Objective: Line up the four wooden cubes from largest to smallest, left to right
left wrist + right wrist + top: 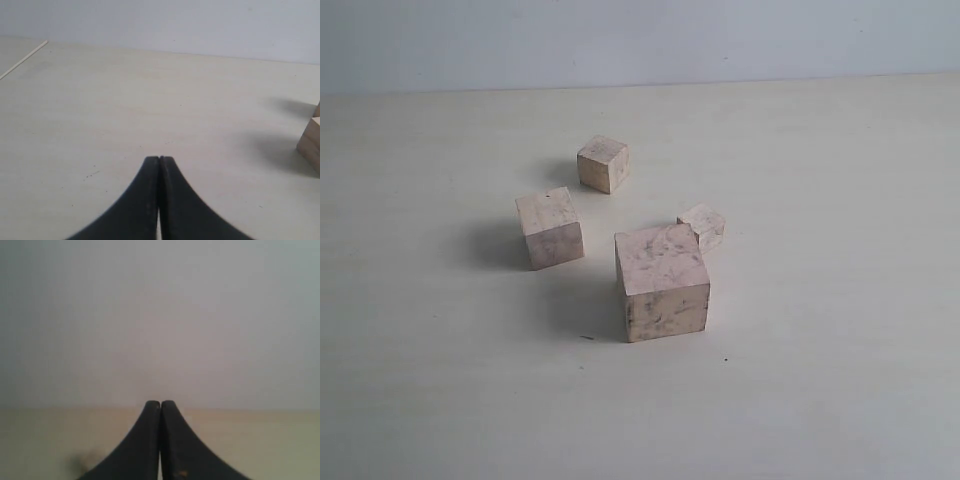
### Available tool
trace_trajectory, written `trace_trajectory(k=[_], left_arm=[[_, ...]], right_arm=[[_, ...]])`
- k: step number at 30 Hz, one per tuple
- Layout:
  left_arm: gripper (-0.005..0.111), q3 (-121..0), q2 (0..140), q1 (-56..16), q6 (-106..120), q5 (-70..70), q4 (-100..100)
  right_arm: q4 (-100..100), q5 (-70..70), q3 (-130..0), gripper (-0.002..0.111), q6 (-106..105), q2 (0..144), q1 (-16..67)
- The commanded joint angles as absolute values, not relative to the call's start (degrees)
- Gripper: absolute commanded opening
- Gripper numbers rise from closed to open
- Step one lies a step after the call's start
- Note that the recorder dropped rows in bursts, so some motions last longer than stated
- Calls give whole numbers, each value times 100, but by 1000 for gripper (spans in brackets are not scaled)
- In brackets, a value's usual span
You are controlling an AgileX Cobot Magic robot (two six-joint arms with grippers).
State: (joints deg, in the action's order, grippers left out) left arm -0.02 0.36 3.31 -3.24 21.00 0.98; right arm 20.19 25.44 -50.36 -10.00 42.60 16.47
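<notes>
Four pale wooden cubes lie scattered mid-table in the exterior view. The largest cube [661, 282] is nearest the front. The smallest cube [703, 226] sits just behind its right corner, close to it. A mid-sized cube [550, 227] stands to the left, and a smaller one [603, 163] lies farther back. Neither arm shows in the exterior view. My left gripper [159, 159] is shut with nothing in it, above bare table; a cube's edge [311, 144] shows at that view's border. My right gripper [160, 403] is shut and empty, facing the wall.
The pale table [840, 380] stretches around the cubes on all sides. A light grey wall [640, 40] rises behind its far edge. A thin pale strip [22, 61] runs along the table's side in the left wrist view.
</notes>
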Motion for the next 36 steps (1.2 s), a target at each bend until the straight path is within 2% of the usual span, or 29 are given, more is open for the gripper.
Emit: trace_trajectory(k=[1, 6, 11, 16, 20, 27, 32, 36], left_arm=[[0, 0, 0, 323, -339, 2041, 87], [0, 0, 0, 323, -339, 2041, 87], [0, 0, 0, 323, -339, 2041, 87], [0, 0, 0, 323, -339, 2041, 87], [0, 0, 0, 323, -339, 2041, 87], [0, 0, 0, 323, -339, 2041, 87], [0, 0, 0, 323, -339, 2041, 87], [0, 0, 0, 323, -339, 2041, 87]], right_arm=[[3013, 4109, -5310, 0, -1593, 5511, 2435], [3727, 5231, -5310, 0, -1593, 6787, 2737], [4168, 5146, -5310, 0, -1540, 7598, 2737], [5751, 5499, -5310, 1, -3210, 7982, 2737], [6641, 5929, -5310, 12, -4370, 8094, 2737], [7412, 5799, -5310, 31, -4856, 8094, 2737], [8141, 5385, -5310, 32, -5028, 8094, 2737], [7875, 5513, -5310, 32, -5398, 8094, 2737]])
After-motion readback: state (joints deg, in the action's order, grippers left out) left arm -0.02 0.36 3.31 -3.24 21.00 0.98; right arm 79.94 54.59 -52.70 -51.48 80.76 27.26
